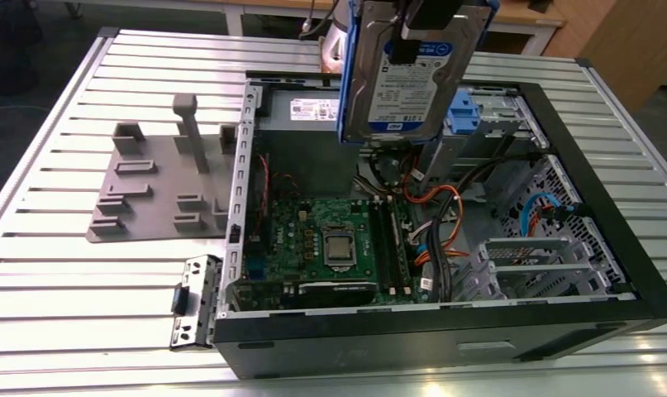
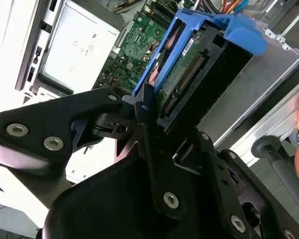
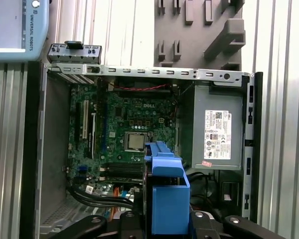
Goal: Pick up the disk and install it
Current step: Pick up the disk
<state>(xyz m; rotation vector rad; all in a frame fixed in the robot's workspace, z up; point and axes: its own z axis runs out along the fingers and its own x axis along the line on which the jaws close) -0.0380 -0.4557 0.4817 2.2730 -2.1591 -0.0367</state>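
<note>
As the gripper [image 2: 172, 117] clamps the disk [image 1: 405, 78] upright — closed tight on its blue caddy [image 3: 167, 199] — it hangs above the open computer case [image 1: 421, 341].

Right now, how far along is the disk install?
Pick-up looks done: the gripper is shut on the disk, holding it on edge above the open computer case. Installing is left: the disk sits in no bay yet, well clear of the motherboard.

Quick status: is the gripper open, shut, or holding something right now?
Gripper: shut on the disk, holding it above the open computer case.
</note>
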